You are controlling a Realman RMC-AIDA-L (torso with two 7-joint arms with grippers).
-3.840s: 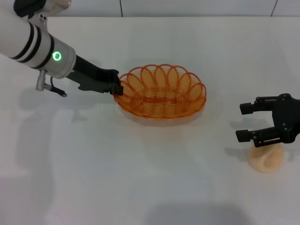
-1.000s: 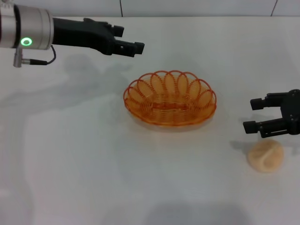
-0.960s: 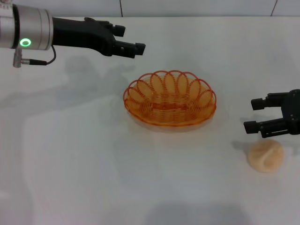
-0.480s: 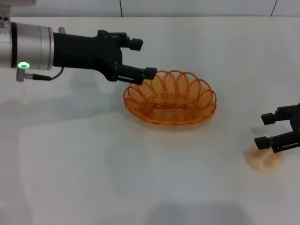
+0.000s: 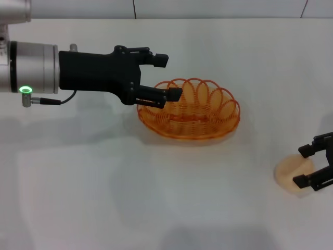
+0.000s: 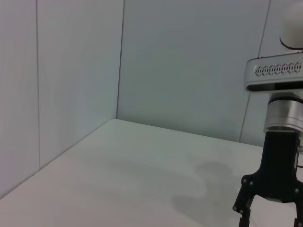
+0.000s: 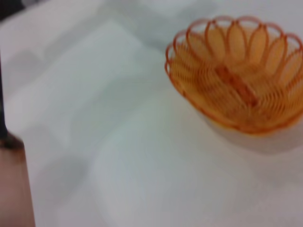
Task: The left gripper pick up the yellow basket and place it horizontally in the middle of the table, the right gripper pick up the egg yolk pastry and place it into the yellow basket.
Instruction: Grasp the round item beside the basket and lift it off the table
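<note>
The yellow basket (image 5: pixel 190 110) stands upright on the white table (image 5: pixel 104 198), lying lengthwise across its middle. It also shows in the right wrist view (image 7: pixel 236 90). My left gripper (image 5: pixel 169 77) is open and empty. It hangs over the basket's left rim, its lower finger in front of the rim. The egg yolk pastry (image 5: pixel 289 174) lies at the right edge of the table. My right gripper (image 5: pixel 306 166) is open and low, its fingers above the pastry. The left wrist view shows the right arm's gripper (image 6: pixel 270 189) from afar.
Grey wall panels (image 6: pixel 71 71) stand behind the table's far edge. A peach-coloured shape (image 7: pixel 14 189) fills one corner of the right wrist view, very near the camera.
The left gripper, which had let go of the basket and risen to the back left, has come forward over the basket's left rim. The right gripper has dropped down toward the pastry.
</note>
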